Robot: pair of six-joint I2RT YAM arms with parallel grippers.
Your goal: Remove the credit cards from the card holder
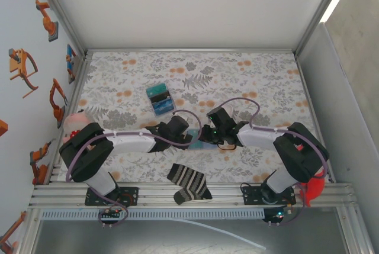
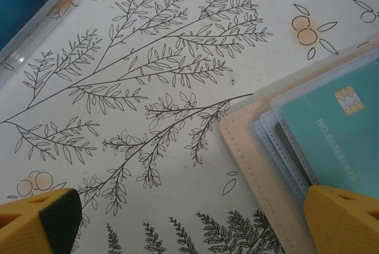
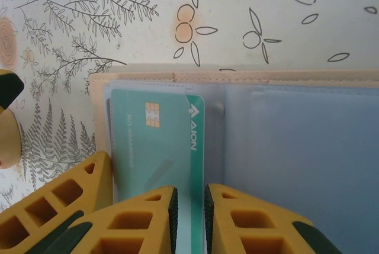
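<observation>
Mid-counter, under both wrists: tan card holder, lying open & flat, clear sleeves facing up. Tucked in its end sleeve, per rt wrist view: teal credit card, chip + "AION" logo up, not yet out. More sleeves alongside, contents unclear.

Rt end effector: nearly closed, just a slim gap betw the yellow fingertips, w/ the card's logo-side strip visible thru that gap. Merely poised over it, not pinched yet.

Lt end effector: spread wide, gripping nothing. One fingertip over the holder's near corner beside the card, the other out over the floral counter. Prob bracing the holder, tho contact not confirmable.

Step in hand, as judged: first card extraction, at the grasp stage. Card seated in its sleeve, so task looks barely begun.

Next move calls for a firm hold on the card's edge alone, not the sleeve plastic, then a straight slide out along the sleeve's opening, w/ the holder pinned so as not to drag along. Soft sleeve likely to cling, so a slow pull. Needs a drop spot away from the clear box w/ teal & blue contents further back, and from the striped sock near the front edge.
</observation>
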